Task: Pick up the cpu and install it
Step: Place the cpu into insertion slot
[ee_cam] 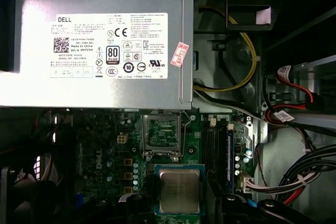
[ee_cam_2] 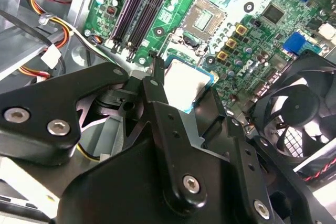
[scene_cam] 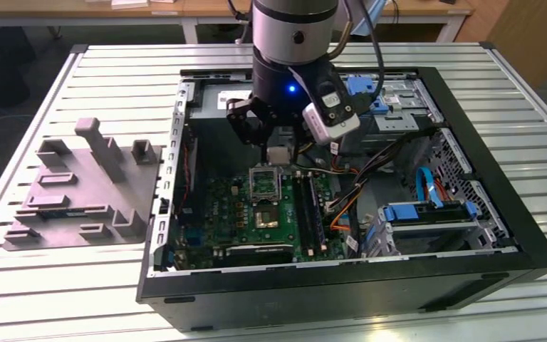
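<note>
Grey plastic makes up the holder [scene_cam: 79, 189] on the counter [scene_cam: 112, 71]. It sits well away from the tool [scene_cam: 276, 151], off to the exterior view's left.

Next comes the open computer case [scene_cam: 350, 288]. The tool hangs inside it, over the green board [scene_cam: 236, 206]. The tool is closed on the cpu [ee_cam_2: 186, 83]. In the second wrist view a black finger [ee_cam_2: 157, 85] presses on each side of the silvery square, and the chip sits flat between them.

So the picking up looks done. I think the step in hand is carrying the chip to its socket [ee_cam: 161, 132]. In the first wrist view the socket is open. It lies just beside the held cpu and below it, not right under it. The chip touches nothing but the tool.

Setting it in would call for the square to be right above the socket with the edges lined up. Then it would need a slow, flat move down, because a tilt could hurt the small pins.

Past the tool, on the exterior view's right, are the blue drive trays [scene_cam: 426, 212] and loose cables [scene_cam: 345, 206].
</note>
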### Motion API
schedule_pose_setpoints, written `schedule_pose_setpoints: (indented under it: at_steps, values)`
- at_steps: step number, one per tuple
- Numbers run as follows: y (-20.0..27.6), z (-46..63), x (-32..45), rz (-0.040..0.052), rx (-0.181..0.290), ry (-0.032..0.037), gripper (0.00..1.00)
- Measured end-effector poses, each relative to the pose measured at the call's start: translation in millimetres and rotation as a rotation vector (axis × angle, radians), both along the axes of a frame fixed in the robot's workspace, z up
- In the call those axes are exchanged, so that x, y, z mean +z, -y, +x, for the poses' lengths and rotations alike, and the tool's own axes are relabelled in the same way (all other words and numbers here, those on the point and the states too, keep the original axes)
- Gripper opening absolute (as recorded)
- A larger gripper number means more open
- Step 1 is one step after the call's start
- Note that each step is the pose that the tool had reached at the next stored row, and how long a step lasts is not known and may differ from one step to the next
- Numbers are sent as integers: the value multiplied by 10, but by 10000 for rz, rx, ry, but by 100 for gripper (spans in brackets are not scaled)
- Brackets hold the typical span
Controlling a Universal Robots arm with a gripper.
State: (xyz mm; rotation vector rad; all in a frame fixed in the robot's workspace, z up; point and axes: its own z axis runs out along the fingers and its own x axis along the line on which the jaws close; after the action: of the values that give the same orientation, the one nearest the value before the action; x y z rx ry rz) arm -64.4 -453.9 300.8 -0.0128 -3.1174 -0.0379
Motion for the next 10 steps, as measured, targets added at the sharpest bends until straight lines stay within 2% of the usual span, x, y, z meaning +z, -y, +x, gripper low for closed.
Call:
schedule_pose_setpoints:
  at_steps: [10]
  values:
    - [0,0,-3,9,0,-3,47]
